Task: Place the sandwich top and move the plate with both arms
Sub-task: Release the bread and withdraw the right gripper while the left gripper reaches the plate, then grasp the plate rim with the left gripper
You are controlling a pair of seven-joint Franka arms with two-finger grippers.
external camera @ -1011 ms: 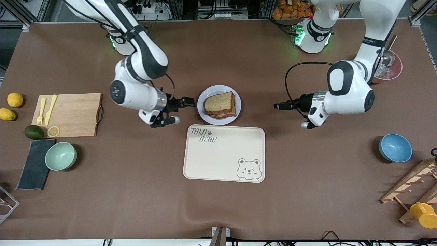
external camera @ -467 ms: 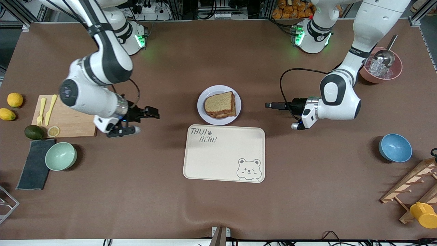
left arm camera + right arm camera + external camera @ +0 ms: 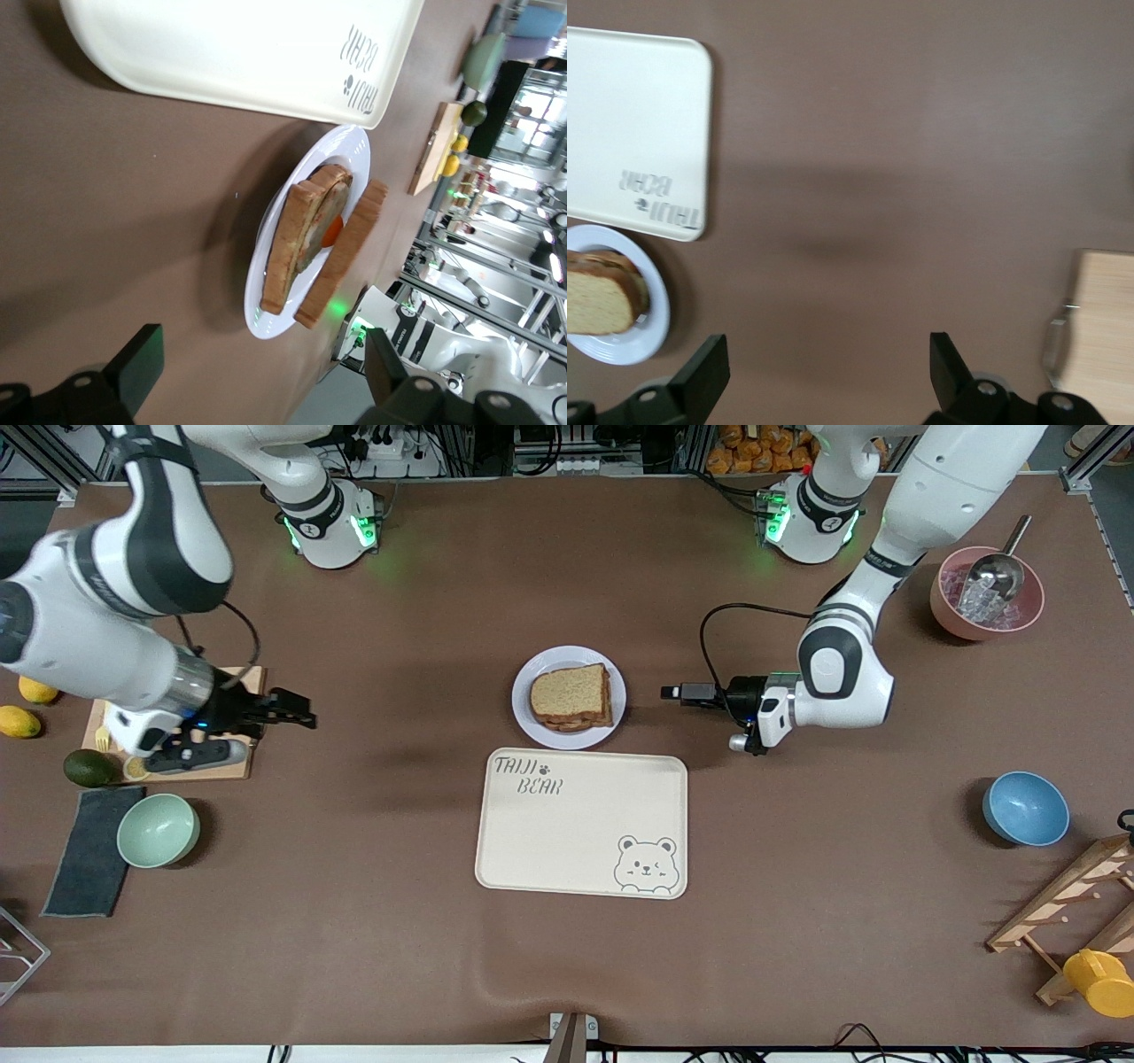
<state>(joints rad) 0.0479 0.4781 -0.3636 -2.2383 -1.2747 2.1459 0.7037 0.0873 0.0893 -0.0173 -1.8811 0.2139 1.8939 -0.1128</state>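
Observation:
The sandwich top (image 3: pixel 571 689) lies flat on the stacked sandwich on the plate (image 3: pixel 524 682) in the middle of the table. My left gripper (image 3: pixel 675 693) is low beside the plate, on the left arm's side, open and pointed at it, with a gap between. In the left wrist view the sandwich top (image 3: pixel 345 257) shows edge-on over the filling on the plate (image 3: pixel 266 319), ahead of the open left gripper (image 3: pixel 257 372). My right gripper (image 3: pixel 297 713) is open and empty over the cutting board's edge. The right wrist view shows the open right gripper (image 3: pixel 826 372) and the plate (image 3: pixel 656 319) at a distance.
The cream bear tray (image 3: pixel 580 824) lies just nearer the front camera than the plate. A cutting board (image 3: pixel 177 717) with yellow cutlery, lemons, an avocado, a green bowl (image 3: pixel 158 830) and a dark cloth are at the right arm's end. A blue bowl (image 3: pixel 1025 808), a pink ice bowl (image 3: pixel 986 593) and a wooden rack are at the left arm's end.
My right arm has swung away from the plate to the cutting board, still open. My left gripper has slid closer to the plate. The sandwich and plate have not moved.

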